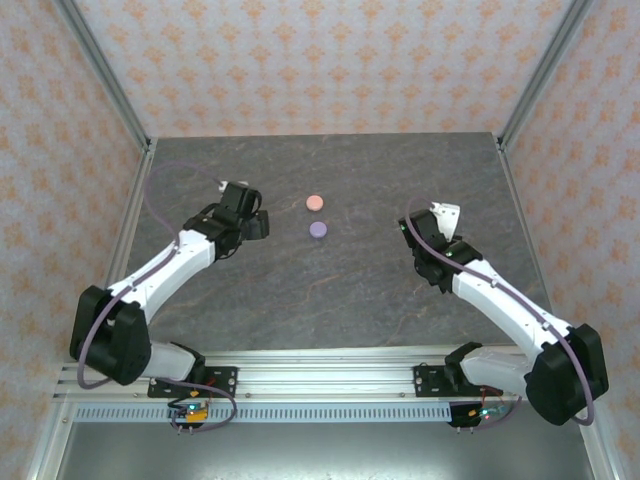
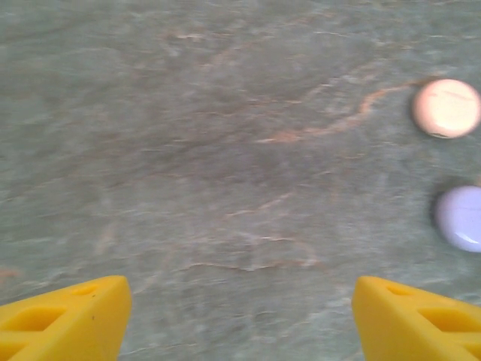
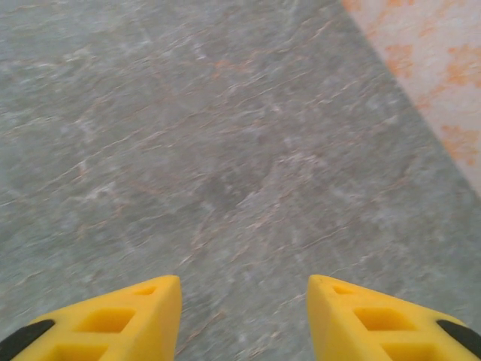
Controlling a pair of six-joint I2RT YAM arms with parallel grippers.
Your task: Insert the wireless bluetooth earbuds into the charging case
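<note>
Lying on the table: the pink case (image 1: 314, 202) and the purple case (image 1: 318, 230), both round, a little above the middle of the top view. The pink one sits just above the purple one, close to it but not touching.
Cases from the left wrist: the pink case (image 2: 446, 108) is at the upper right. The purple case (image 2: 461, 218) is below it and cut by the right edge. Both are blurred.
Case contents: each case shows as a plain disc, and I cannot tell whether it holds earbuds.
Left gripper (image 1: 262, 222): left of centre in the top view, pointing right toward the two cases and well short of them. In its wrist view the left gripper (image 2: 240, 287) is released, with its yellow fingers (image 2: 71, 320) in the bottom corners, spread wide over bare stone and holding nothing.
Right gripper (image 1: 447, 215): right of centre in the top view, farther from the cases than the left one. In its wrist view the right gripper (image 3: 244, 282) is released, with a clear gap between the yellow fingers (image 3: 124, 320) and nothing in its grasp.
Table (image 1: 300, 300): grey veined stone.
Wall (image 1: 320, 60): pale with an orange pattern along the top and sides, and also in the upper right of the right wrist view.
Rail (image 1: 330, 375): a metal strip along the bottom of the top view, with both arm bases bolted to it.
</note>
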